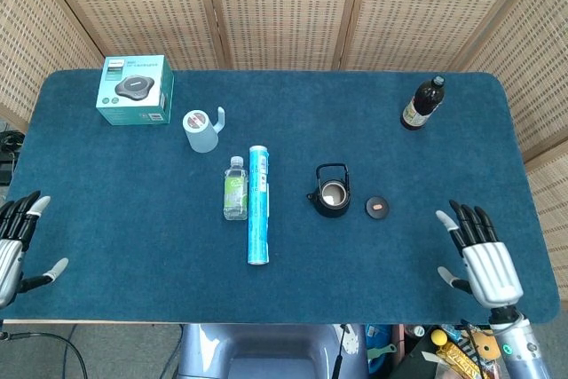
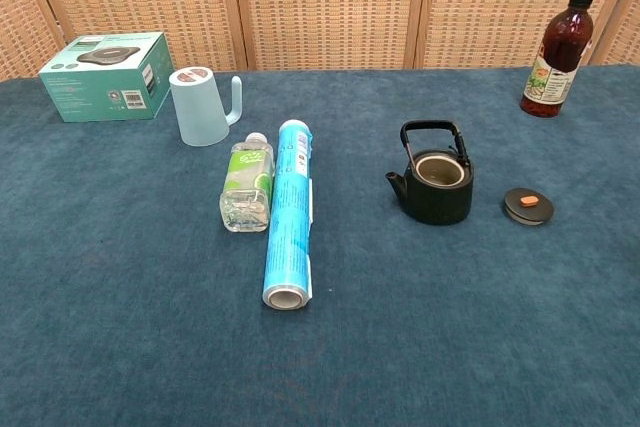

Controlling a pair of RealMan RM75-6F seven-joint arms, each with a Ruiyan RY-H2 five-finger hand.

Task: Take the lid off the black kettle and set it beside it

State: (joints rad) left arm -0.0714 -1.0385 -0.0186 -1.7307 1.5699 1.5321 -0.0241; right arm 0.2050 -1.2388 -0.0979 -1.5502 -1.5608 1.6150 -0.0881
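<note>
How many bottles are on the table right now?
2. A dark brown bottle stands upright at the far right corner. A clear plastic bottle with a green label lies on its side beside the blue tube, left of the kettle. Nothing looks hidden.

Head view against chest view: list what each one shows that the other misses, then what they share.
Only the head view shows the robot's hands: the left hand and the right hand, both open and holding nothing, near the table's front corners. Only the chest view shows the black kettle from the side, spout pointing left, handle upright. Both show the kettle open, the lid lying on the table to its right, apart from it, plus the brown bottle, blue tube, water bottle, pale blue jug and green box.
</note>
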